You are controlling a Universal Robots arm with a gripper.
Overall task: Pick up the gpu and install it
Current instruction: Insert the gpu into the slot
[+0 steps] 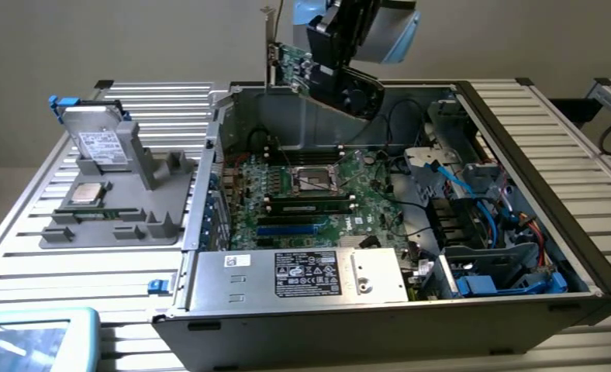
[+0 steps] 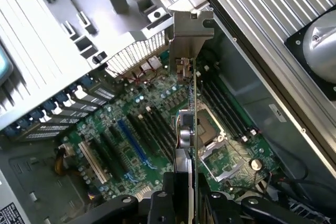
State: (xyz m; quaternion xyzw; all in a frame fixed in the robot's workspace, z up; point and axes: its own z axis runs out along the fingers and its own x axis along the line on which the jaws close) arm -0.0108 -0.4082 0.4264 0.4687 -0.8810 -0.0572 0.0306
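An open grey metal computer case [image 1: 585,256] is lying on a ribbed aluminium table [image 1: 67,271], baring its green motherboard [image 1: 316,194]. Over its far wall the gripper [image 2: 191,187], arm cut off above, is clamping the thin gpu [image 1: 290,66], whose flat silver bracket [image 2: 190,30] is hiding the board's end.

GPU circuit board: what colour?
Green; the gpu shows best in the exterior view.

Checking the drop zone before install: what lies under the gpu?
The gpu, held edge-on in the pincer, hangs above the motherboard: the CPU socket and memory slots show beside it. The strip directly beneath its edge is covered.
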